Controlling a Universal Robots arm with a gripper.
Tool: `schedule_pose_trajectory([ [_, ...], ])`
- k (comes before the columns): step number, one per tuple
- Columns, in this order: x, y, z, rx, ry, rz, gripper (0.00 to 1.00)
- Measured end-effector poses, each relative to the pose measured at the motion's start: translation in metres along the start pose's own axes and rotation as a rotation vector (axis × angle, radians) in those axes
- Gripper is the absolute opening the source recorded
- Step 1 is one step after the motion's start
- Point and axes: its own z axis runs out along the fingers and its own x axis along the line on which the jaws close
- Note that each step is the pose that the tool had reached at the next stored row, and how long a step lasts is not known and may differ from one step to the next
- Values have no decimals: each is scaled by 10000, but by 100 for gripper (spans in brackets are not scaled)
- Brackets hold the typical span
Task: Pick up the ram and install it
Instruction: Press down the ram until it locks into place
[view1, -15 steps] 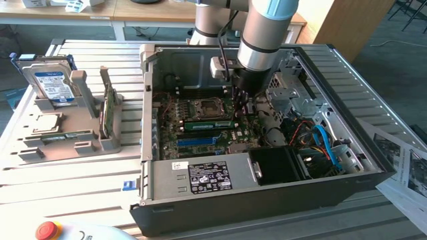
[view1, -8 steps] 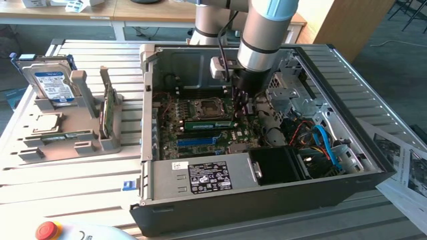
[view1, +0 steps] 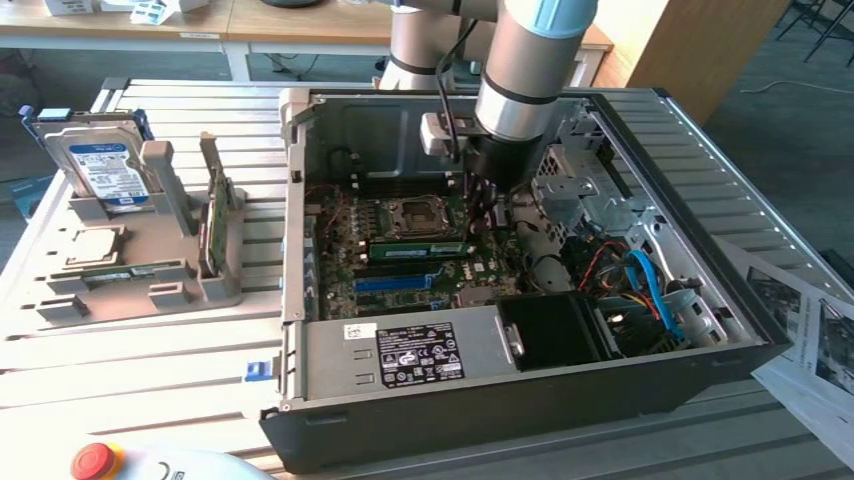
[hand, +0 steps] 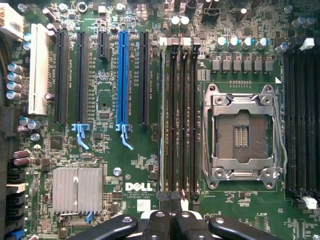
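Directly under the gripper (hand: 170, 220), whose black matte fingers are clenched together with nothing held, the ram (view1: 416, 249), a thin green stick, sits edge-up in a black slot beside the square steel CPU socket (hand: 242, 136) on the motherboard (hand: 135, 165).

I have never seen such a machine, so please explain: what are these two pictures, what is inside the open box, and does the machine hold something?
The grey-and-blue column is a robot arm reaching into an open computer case. One picture comes from a camera standing outside; the other from a camera on the arm's wrist, looking straight down at the green motherboard. There you see the blue slot, the empty processor socket and the ram standing in a slot beside it. The gripper is shut above the ram's end, holding nothing visible. Spare parts rest on a grey rack.
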Motion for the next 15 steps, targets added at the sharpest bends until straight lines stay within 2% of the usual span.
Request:
schedule_pose_trajectory([
  [15,3,7,-225,0,4,0,11],
])
